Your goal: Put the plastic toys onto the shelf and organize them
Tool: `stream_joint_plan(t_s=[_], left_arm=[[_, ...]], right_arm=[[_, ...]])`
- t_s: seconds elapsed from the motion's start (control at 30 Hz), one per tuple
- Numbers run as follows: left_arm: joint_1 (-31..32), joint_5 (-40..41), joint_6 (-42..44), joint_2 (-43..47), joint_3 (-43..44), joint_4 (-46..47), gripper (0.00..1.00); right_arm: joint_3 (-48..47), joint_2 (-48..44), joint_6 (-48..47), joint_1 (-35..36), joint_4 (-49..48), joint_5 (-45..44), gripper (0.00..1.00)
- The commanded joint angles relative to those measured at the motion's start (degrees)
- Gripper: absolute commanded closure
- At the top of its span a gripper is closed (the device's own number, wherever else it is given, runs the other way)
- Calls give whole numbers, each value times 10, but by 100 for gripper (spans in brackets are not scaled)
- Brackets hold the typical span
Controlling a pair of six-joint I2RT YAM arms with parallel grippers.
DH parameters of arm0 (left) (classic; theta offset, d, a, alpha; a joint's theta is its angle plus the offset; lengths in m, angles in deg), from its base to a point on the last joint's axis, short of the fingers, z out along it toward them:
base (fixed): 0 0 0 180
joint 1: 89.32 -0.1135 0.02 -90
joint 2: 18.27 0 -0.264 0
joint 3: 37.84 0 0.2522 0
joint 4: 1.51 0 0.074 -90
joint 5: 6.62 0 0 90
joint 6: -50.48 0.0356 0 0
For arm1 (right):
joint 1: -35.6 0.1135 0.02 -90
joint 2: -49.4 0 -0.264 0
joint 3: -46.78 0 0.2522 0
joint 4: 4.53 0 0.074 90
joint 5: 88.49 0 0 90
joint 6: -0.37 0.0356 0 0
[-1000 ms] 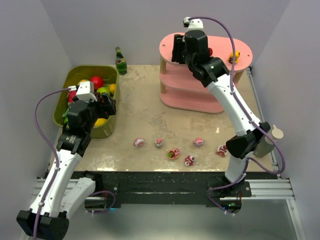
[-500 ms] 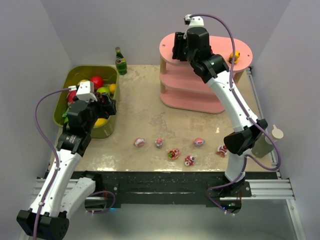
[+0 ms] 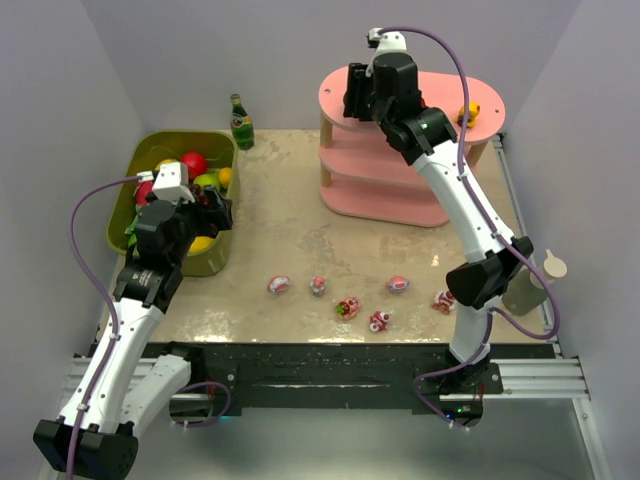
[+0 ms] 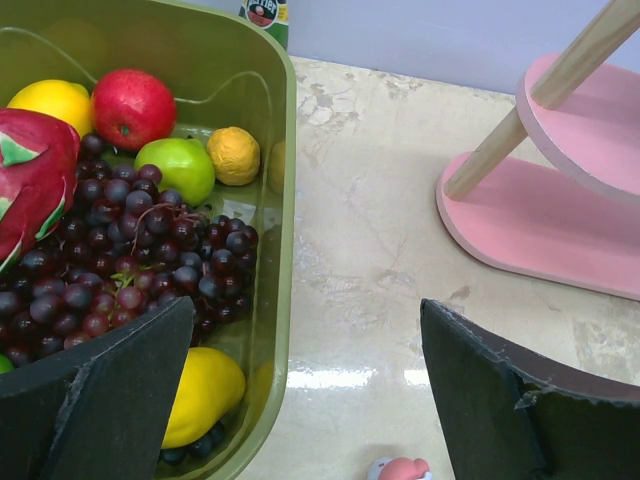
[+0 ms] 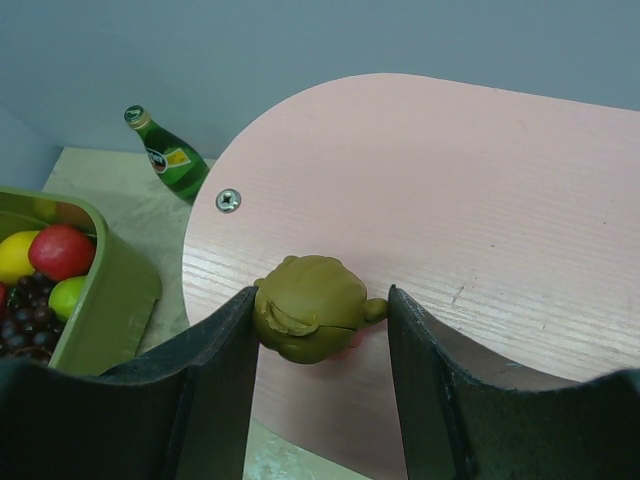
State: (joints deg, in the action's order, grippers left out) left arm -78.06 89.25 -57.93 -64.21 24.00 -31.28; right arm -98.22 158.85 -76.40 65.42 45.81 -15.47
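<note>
Bright, even light; sharp focus.

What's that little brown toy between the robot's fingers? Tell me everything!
The brown toy is a tiny figurine seen from above: a round, olive-brown, glossy plastic head with a small knob on one side and some pink beneath. The right gripper pinches it between black fingers over the pink shelf, at its top board, near a screw. Whether it touches the board is unclear.

Walls: back wall (image 3: 280, 50), left wall (image 3: 50, 150) and right wall (image 3: 590, 150), plain pale lavender-grey. Tabletop (image 3: 290, 230): beige, marbled, glossy, with white glare patches near its front. Front edge: black rail (image 3: 320, 365) on aluminium frame (image 3: 530, 375). Lighting: even, soft.
</note>
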Motion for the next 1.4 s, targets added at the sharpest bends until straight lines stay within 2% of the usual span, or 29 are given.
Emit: stream_joint_plan(t_s=[0.0,0.2,0.63,0.97,1.2,1.37], left_arm=[[-5,8,5,0,2,6,0],[-5,8,5,0,1,7,0],[-6,8,6,1,2,7,0],[-8,5,3,1,3,8,1],[-9,-2,2,3,3,8,0],[-9,-14,1,6,3,10,0]], right_arm=[[-5,-6,-12,-3,0,-9,44],[-8,-3,-11,-3,0,-12,40],[6,-12,-8,-3,-12,-4,21],[34,-62,-9,-2,-33,6,11],[63,-114,-7,-3,-44,23,9],[138,-198,-7,-3,-60,71,8]])
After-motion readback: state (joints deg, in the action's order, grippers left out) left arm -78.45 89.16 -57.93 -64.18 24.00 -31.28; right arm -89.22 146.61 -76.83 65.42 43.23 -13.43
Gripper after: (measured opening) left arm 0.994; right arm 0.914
